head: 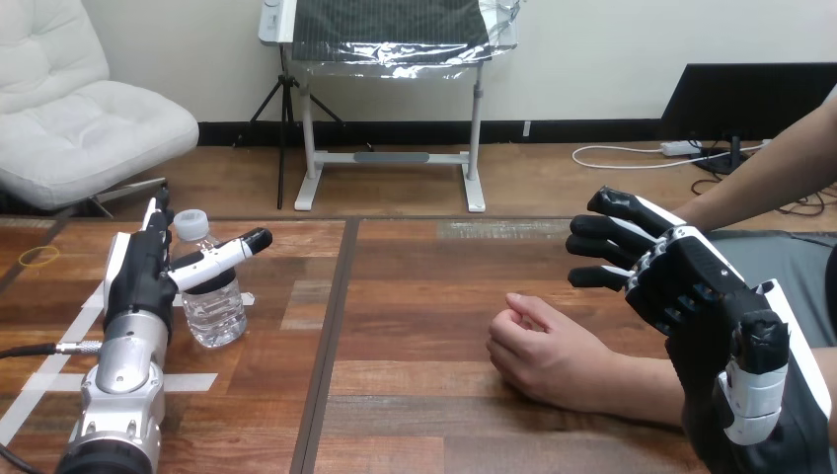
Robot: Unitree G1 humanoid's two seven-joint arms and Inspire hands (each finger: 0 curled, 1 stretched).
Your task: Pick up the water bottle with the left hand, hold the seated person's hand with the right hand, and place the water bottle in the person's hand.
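A clear water bottle (214,306) with a white cap stands upright on the left half of the wooden table. My left hand (138,272) is at it, open: the fingers (155,215) point straight ahead on its left, and the thumb (232,250) reaches across its neck. The person's hand (545,354) rests on the table at centre right, loosely curled, its forearm running off to the right. My right hand (691,281) hovers open above and to the right of it, fingers (604,247) relaxed and pointing left, apart from the person's hand.
The person's other arm (780,168) comes in at the upper right. A yellow rubber band (39,255) lies at the table's far left. White tape strips (59,380) mark the near left. A dark seam (331,346) splits the table (415,296).
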